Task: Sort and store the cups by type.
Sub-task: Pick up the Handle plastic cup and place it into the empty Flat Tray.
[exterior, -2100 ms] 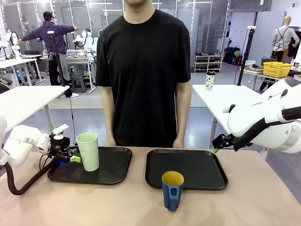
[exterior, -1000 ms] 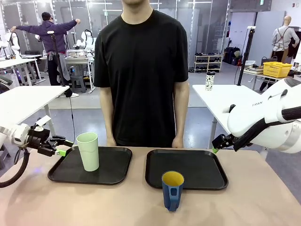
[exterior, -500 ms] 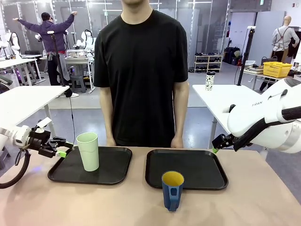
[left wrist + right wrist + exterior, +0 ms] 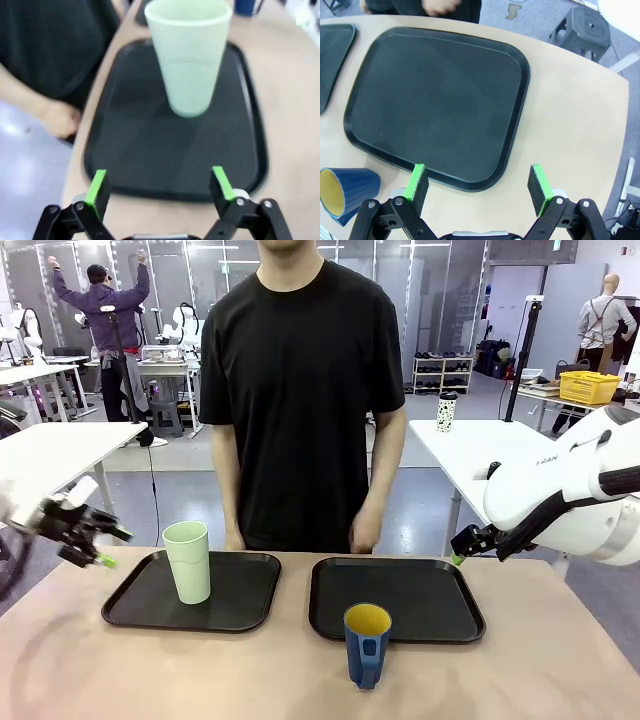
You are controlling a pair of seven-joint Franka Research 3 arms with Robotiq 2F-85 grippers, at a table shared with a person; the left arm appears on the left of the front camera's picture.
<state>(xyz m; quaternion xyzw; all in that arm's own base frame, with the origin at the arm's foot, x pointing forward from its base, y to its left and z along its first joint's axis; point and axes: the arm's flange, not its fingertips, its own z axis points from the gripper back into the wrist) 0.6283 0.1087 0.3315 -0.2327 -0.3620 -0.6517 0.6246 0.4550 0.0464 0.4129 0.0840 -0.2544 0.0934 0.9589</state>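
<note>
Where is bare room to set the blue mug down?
The right tray is bare, bordered by the mug off its near edge and the person's hand past its far edge. The left tray is free right of the tumbler.

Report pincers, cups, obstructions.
Left pincer, right pincer open, empty. Tall pale green plastic tumbler upright on left black tray; dark blue handled mug on table before right black tray. Person's hand near it.
</note>
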